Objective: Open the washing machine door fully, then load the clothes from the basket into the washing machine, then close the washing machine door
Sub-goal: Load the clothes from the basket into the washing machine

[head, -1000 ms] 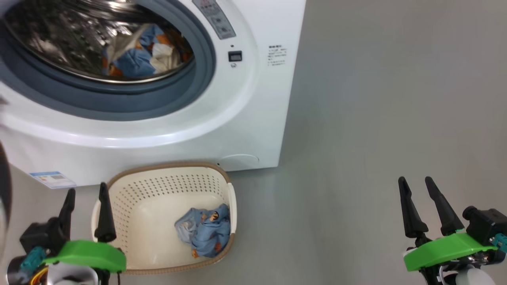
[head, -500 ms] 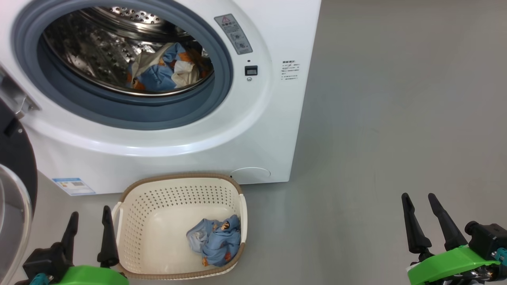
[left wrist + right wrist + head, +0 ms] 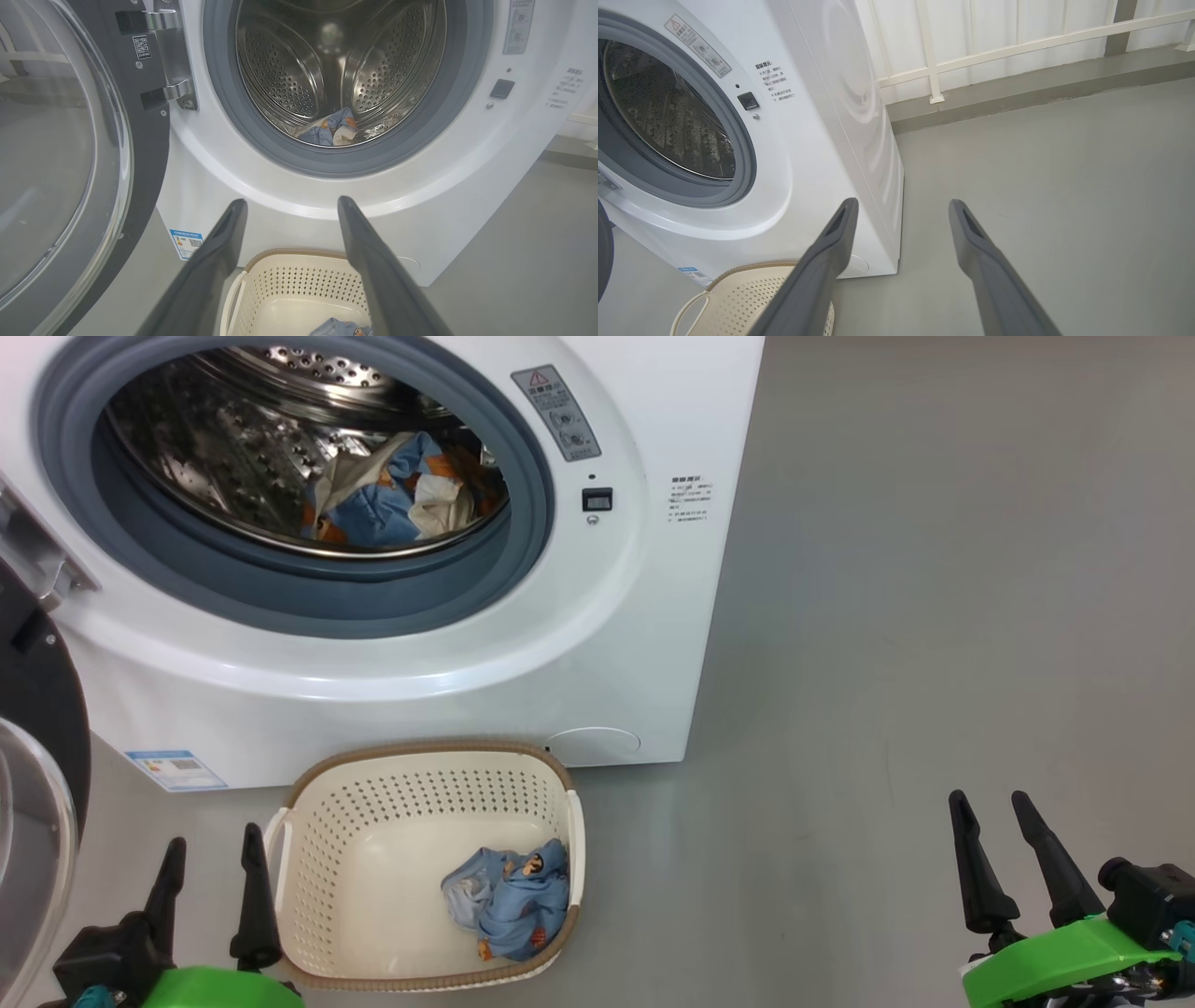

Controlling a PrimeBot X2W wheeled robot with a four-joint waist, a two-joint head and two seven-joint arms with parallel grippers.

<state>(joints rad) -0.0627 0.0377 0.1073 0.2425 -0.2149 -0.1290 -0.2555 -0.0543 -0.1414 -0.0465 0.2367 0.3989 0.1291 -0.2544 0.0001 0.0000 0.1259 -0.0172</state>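
The left gripper (image 3: 214,833) and the right gripper (image 3: 986,793) both gape wide, holding nothing

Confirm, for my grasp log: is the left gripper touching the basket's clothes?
Apart. The head view shows bare basket floor between the left gripper and the clothes.

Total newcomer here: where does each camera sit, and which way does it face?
Head view: on the head, looking down at the washing machine and basket; left claw and right claw show, open.
Left wrist view: on the left wrist, facing the drum and open door; its own fingers show.
Right wrist view: on the right wrist, facing the machine's side, floor and railing; its own fingers show.
Head and left wrist views share the clothes in the drum.
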